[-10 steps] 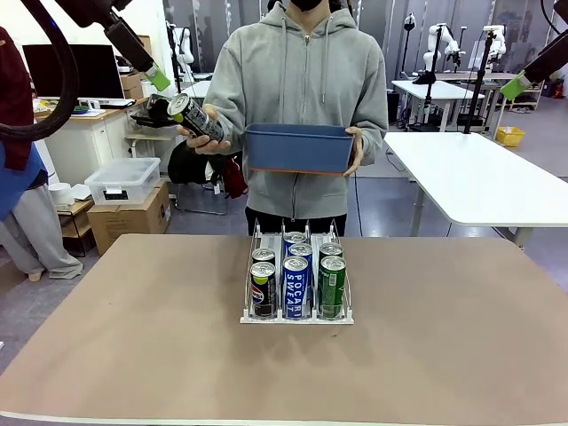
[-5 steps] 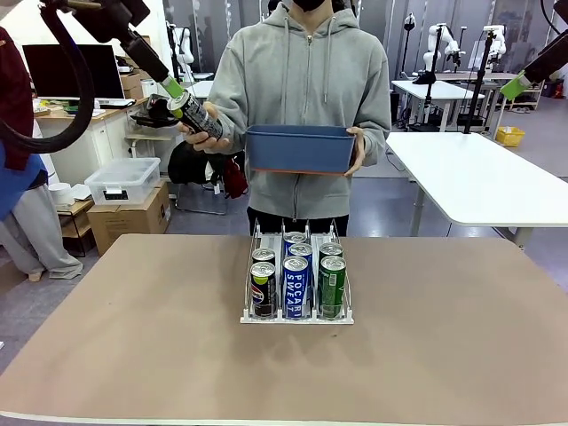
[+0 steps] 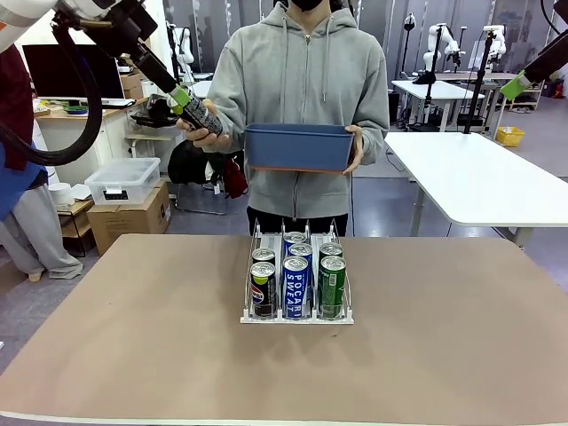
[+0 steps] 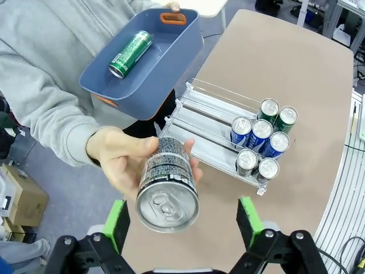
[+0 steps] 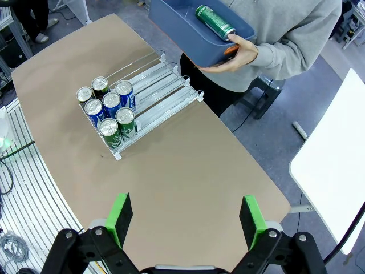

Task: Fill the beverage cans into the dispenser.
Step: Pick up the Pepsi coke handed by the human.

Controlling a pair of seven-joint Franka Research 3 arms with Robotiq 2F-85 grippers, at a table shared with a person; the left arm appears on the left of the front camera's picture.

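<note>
A person's hand holds out a black beverage can, silver top toward me, between the spread pads of my open left gripper; the pads stand clear of it. From the front, that gripper is at the can, high at the left. The dispenser stands mid-table with several cans at the front of its three lanes. In the left wrist view its rear lanes are bare. My right gripper hangs open high above the table, seen at the upper right.
The person's other hand holds a blue bin at chest height behind the dispenser, with one green can lying in it. Bare brown tabletop surrounds the dispenser. White tables and boxes stand farther off.
My left arm has swung right and down, bringing its open fingers around the top of the can that the person holds out. The right arm, bin and dispenser have not moved.
</note>
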